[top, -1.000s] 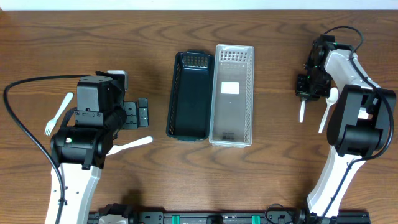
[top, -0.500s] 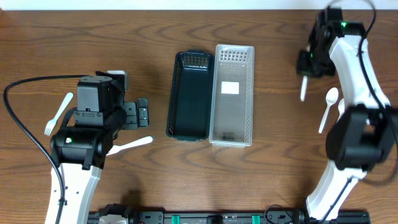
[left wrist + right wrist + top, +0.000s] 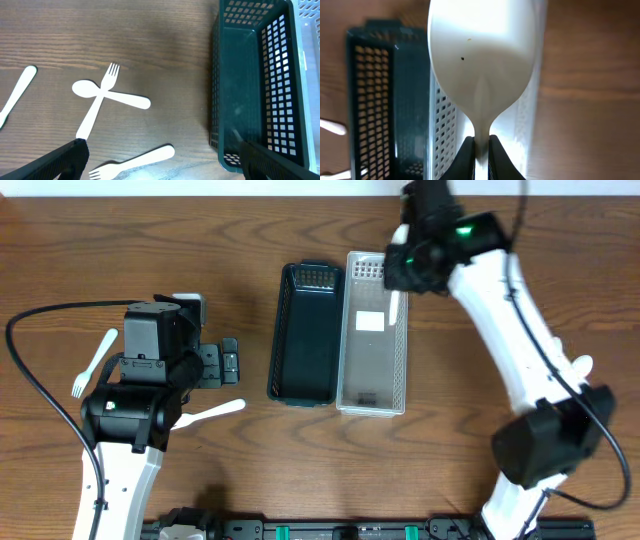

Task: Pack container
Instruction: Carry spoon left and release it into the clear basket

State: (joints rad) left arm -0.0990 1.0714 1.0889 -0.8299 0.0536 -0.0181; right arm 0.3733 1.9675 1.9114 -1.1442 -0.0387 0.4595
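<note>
My right gripper [image 3: 402, 278] hangs over the far end of the white perforated basket [image 3: 372, 370], shut on the handle of a white plastic spoon [image 3: 396, 307]. In the right wrist view the spoon [image 3: 482, 50] fills the frame, its bowl pointing away from me and its handle pinched between the fingers [image 3: 465, 155]. The dark green basket [image 3: 305, 330] stands just left of the white one. My left gripper [image 3: 228, 360] stays open and raised, left of the green basket. Ahead of it a white spoon [image 3: 90, 90] and fork [image 3: 97, 107] lie crossed.
A white fork [image 3: 92, 365] lies at the far left and another fork [image 3: 208, 412] lies near my left arm. A bit of a white spoon [image 3: 582, 364] shows beside the right arm. A black cable [image 3: 40, 370] loops along the left side.
My right arm has swung from the table's right side leftwards, carrying the spoon to above the white basket. The left arm has not moved.
</note>
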